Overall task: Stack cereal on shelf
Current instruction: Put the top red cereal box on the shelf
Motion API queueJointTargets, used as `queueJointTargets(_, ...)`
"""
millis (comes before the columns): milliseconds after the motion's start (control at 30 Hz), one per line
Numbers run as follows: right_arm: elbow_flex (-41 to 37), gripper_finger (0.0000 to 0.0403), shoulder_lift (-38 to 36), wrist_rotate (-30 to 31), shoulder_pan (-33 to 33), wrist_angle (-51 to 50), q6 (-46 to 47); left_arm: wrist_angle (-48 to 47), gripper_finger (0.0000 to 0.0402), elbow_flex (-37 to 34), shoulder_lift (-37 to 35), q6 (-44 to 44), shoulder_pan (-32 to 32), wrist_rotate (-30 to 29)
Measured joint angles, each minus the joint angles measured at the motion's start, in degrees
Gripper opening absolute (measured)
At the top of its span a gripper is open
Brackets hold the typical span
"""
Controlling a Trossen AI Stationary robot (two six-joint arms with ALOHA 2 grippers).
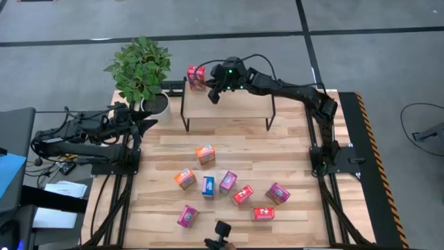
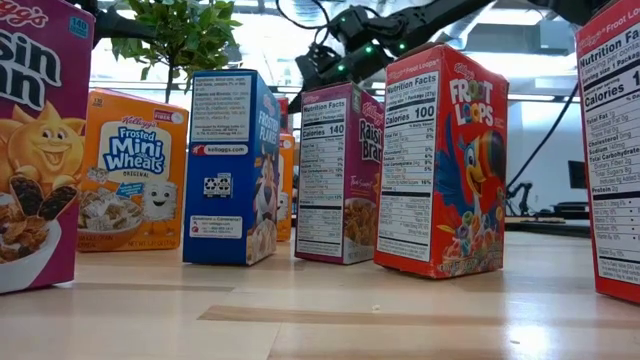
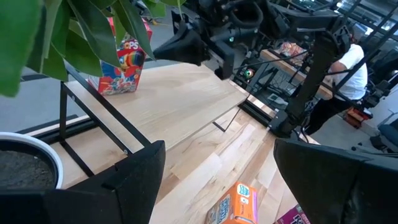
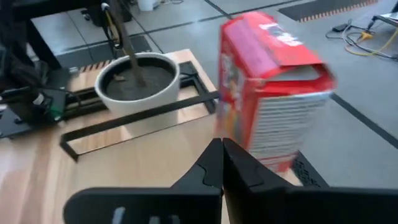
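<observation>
Right hand (image 1: 214, 96) closed, empty, beside one red box (image 1: 196, 78) on shelf (image 1: 229, 105); eight boxes on table (image 1: 298, 215).

Grey floor (image 1: 62, 28), dark seams

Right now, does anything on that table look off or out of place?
Mostly tidy. One red cereal box stands at the shelf corner, overhanging its edge, its top flap torn open. The right hand is shut empty beside it. The other boxes stand scattered on the table.
</observation>
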Motion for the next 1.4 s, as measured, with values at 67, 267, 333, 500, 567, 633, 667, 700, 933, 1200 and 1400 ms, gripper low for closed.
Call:
queueJointTargets(67, 0.0, 0.0019, 0.0, 0.0, -0.3, -0.3, 0.2, 0.0, 0.029, 0.0, 0.0, -0.1, 0.0, 0.0)
queueJointTargets(267, 0.0, 0.0037, 0.0, -2.0, 0.3, 0.4, 0.5, -0.3, 0.029, 0.0, 0.0, -0.2, 0.0, 0.0)
queueJointTargets(333, 0.0, 0.0038, 0.0, -2.1, 0.3, 0.6, 0.2, -0.5, 0.029, 0.0, 0.0, -0.3, 0.0, 0.0)
queueJointTargets(500, 0.0, 0.0026, 0.0, -1.7, -0.5, 1.0, -0.5, -0.5, 0.029, 0.0, 0.0, -0.3, 0.0, 0.0)
queueJointTargets(567, 0.0, 0.002, 0.0, -1.6, -0.9, 1.4, -0.7, -0.6, 0.029, 0.0, 0.0, -0.3, 0.0, 0.0)
queueJointTargets(633, 0.0, 0.0017, 0.0, -1.5, -1.4, 1.7, -0.9, -0.5, 0.029, 0.0, 0.0, -0.3, 0.0, 0.0)
queueJointTargets(667, 0.0, 0.0017, 0.0, -1.4, -1.5, 2.0, -0.9, -0.5, 0.029, 0.0, 0.0, -0.3, 0.0, 0.0)
queueJointTargets(700, 0.0, 0.0018, 0.0, -1.4, -1.7, 2.3, -0.9, -0.5, 0.029, 0.0, 0.0, -0.3, 0.0, 0.0)
queueJointTargets(933, 0.0, 0.0037, 0.0, -3.7, -1.1, 1.0, 0.8, -0.6, 0.029, 0.0, 0.0, -0.3, 0.0, 0.0)
queueJointTargets(1200, -0.1, 0.0028, 1.5, -3.9, -0.4, 3.0, 0.5, -0.8, 0.029, 0.0, 0.0, -0.3, 0.0, 0.0)
queueJointTargets(1400, 0.0, 0.0017, 2.0, -2.9, -0.6, 3.3, 0.6, -0.8, 0.029, 0.0, 0.0, -0.5, 0.0, 0.3)
